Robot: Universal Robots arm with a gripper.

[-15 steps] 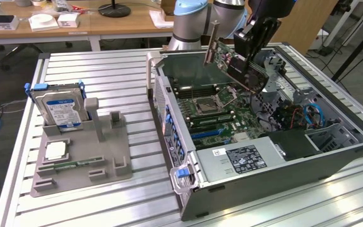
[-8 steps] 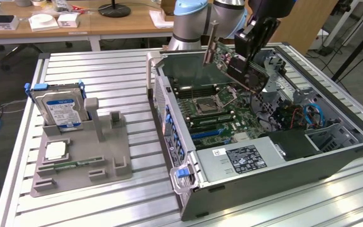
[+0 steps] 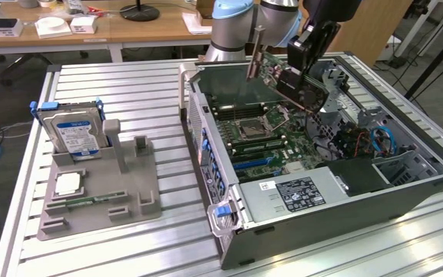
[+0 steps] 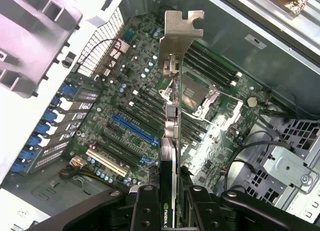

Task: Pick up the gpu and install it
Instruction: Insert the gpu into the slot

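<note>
Grey steel tower case (image 3: 345, 231), lying open on its side at the exterior view's right: housing a green motherboard (image 3: 260, 135). Thin dark rectangular gpu (image 3: 279, 81) with silver metal bracket (image 4: 180, 36): hanging tilted above the board's far part. Black gripper (image 4: 172, 206): pinching the card's upper edge. Long blue slot (image 4: 134, 129): sitting uncovered. Risk: tilt probably jamming bracket on case wall, or card missing slot.

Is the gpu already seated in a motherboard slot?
No, the gripper holds the gpu in the air, well above the motherboard.
</note>
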